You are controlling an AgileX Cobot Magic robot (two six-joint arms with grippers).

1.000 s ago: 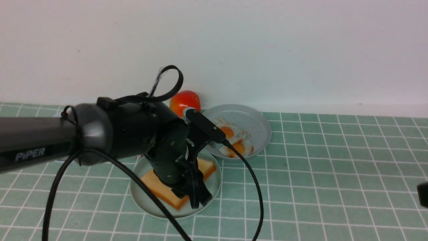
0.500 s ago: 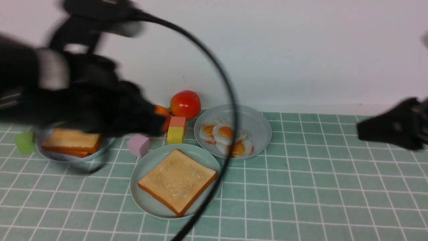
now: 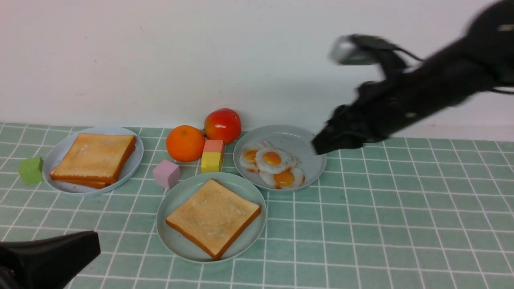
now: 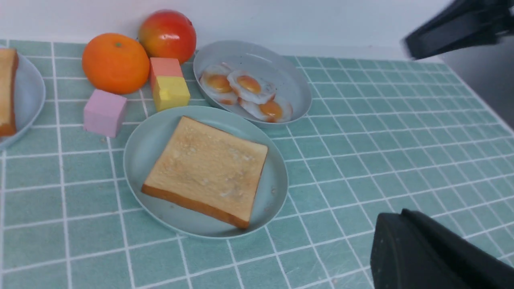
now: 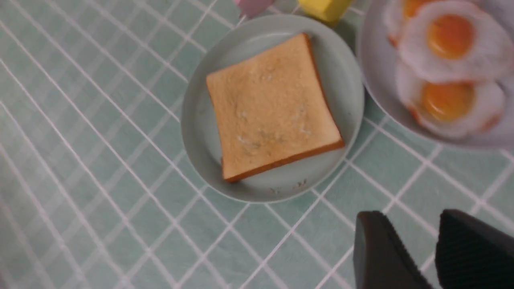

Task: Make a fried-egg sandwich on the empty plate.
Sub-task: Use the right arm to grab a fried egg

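1 toast slice [image 3: 213,218] lies on the green plate [image 3: 172,241], with 3 eggs [image 3: 273,166] on the grey plate [image 3: 299,138] just beside. The right hand [image 5: 417,224] (a blur in front view) is spread and empty. The left hand [image 4: 395,237], cut off, is pressed together.

- One toast slice [image 5: 273,106] lay flat on the mint-green plate [image 5: 192,132].
- Fried eggs [image 5: 449,36] sat in the neighbouring pale plate [image 5: 373,80].
- The right gripper [image 5: 413,218] hung over the tiles [image 5: 80,160], jaws parted, empty.
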